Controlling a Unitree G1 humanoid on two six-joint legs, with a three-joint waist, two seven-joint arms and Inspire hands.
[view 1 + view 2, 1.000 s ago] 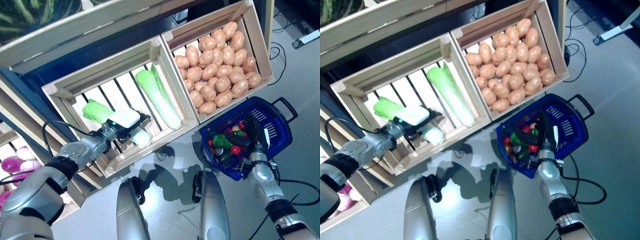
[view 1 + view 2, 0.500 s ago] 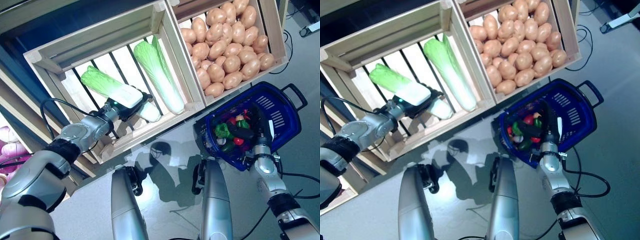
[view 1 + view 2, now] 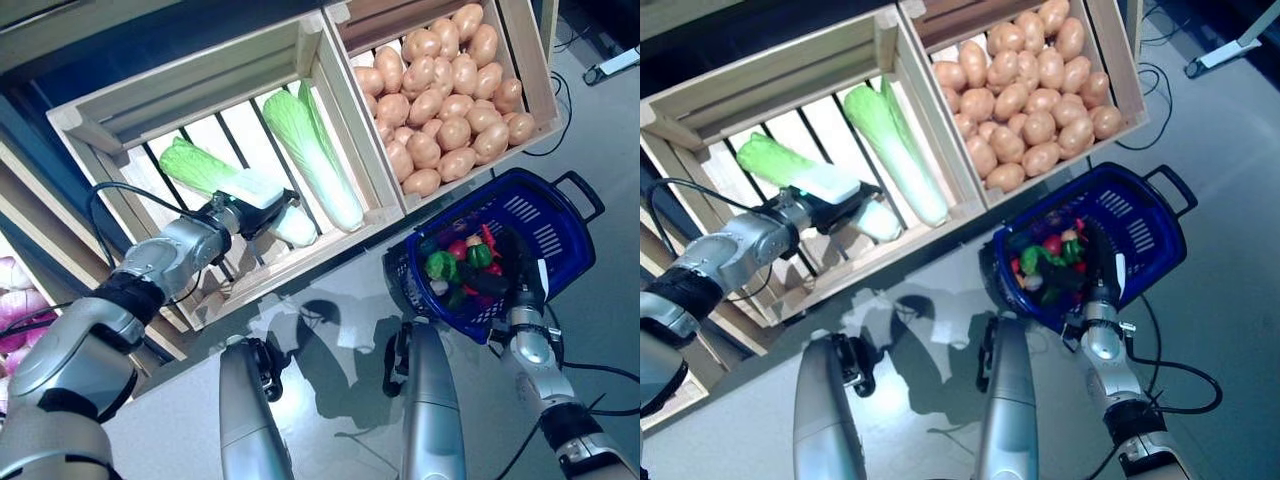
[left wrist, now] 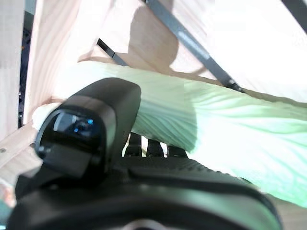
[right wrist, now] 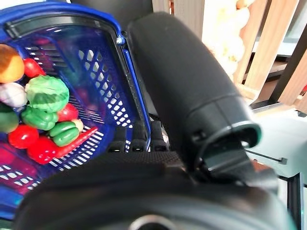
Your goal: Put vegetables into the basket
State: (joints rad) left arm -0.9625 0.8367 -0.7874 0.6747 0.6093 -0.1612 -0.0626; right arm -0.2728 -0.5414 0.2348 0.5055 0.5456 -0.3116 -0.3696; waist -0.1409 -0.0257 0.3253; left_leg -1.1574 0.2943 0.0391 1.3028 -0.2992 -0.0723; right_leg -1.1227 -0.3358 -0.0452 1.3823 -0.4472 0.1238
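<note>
Two napa cabbages lie in the slatted wooden crate [image 3: 120, 120]: the cabbage [image 3: 205, 172] under my left hand [image 3: 247, 212], pale green leaf running to a white ribbed stalk, which my fingers are open over in the wrist view, and a second cabbage [image 3: 315, 158] lying free beside it toward the neighbouring crate [image 3: 520, 40], filled with more potatoes [image 3: 440, 85] than I can count. One blue basket [image 3: 560, 225] sits on the floor below the potato crate, holding mixed red and green vegetables, and my right hand [image 3: 520, 275] is open at its rim.
</note>
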